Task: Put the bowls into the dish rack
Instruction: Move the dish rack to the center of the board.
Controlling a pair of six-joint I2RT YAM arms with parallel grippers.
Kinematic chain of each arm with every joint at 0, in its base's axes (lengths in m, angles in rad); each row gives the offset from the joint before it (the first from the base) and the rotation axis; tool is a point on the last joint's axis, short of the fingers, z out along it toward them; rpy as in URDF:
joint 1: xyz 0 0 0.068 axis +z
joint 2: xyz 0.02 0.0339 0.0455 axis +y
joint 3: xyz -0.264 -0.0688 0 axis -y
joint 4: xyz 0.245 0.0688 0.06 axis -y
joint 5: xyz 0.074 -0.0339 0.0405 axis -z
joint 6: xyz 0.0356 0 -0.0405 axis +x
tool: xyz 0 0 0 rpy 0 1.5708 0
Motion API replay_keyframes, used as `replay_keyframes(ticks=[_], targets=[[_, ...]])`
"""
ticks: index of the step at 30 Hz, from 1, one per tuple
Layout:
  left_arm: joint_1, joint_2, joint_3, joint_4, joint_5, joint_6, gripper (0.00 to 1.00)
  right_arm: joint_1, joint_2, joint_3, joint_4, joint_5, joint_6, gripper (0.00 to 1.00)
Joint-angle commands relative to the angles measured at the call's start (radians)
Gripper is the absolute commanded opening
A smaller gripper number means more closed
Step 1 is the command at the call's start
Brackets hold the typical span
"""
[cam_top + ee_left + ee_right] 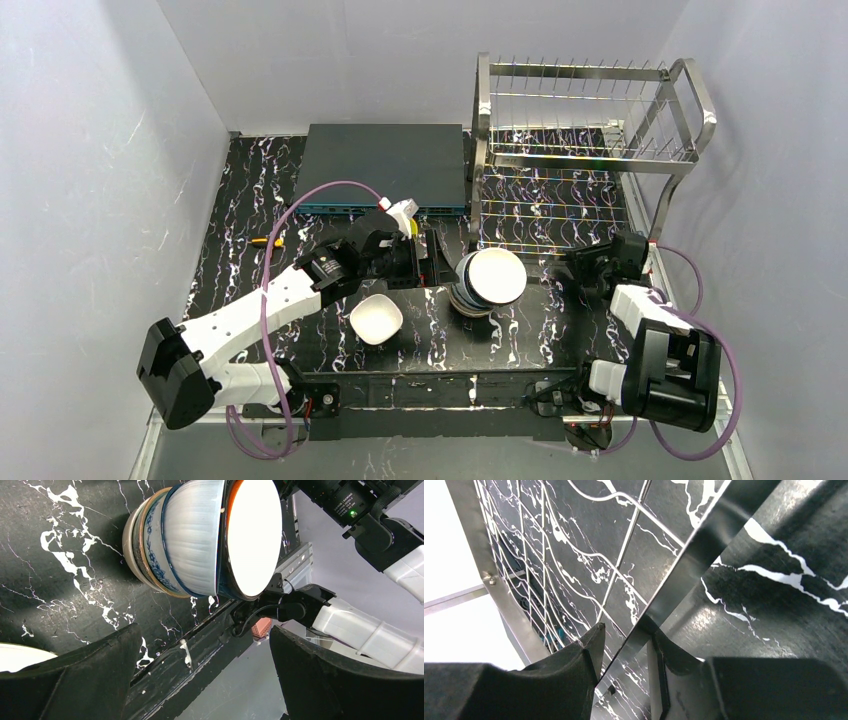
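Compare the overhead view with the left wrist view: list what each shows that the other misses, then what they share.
Overhead only: the dish rack and the dark flat box. Left wrist only: the blue pattern on a bowl lower in the stack, and how wide the left hand stands open. Both: the stack of bowls topped by a white-lined one, the lone white bowl (just a sliver at the wrist view's edge), and the right arm.
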Motion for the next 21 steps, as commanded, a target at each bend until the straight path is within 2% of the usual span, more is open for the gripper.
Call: replay_keyframes(ticks=[1,5,8,9,12,19,21], targets=[[0.002,-0.034,-0.01,-0.011,-0.006,0.007,0.98,0.028,-0.078,0.012,0.067,-0.056,-0.005,0.27],[0.002,-0.035,0.0,-0.023,-0.002,0.018,0.98,0.048,-0.103,0.013,0.05,-0.069,-0.011,0.28],[0.003,-0.035,0.005,-0.038,-0.008,0.025,0.98,0.062,-0.127,0.036,0.005,-0.069,-0.05,0.34],[0.002,-0.035,0.006,-0.04,-0.01,0.026,0.98,0.066,-0.131,0.051,-0.016,-0.069,-0.075,0.38],[0.002,-0.035,0.009,-0.043,-0.007,0.025,0.98,0.071,-0.141,0.107,-0.099,-0.101,-0.164,0.64],[0.002,-0.011,0.014,-0.036,0.015,0.014,0.98,0.083,-0.238,0.188,-0.28,-0.26,-0.382,0.92],[0.001,0.003,0.01,-0.018,0.033,0.002,0.98,0.089,-0.266,0.187,-0.297,-0.318,-0.419,0.95]])
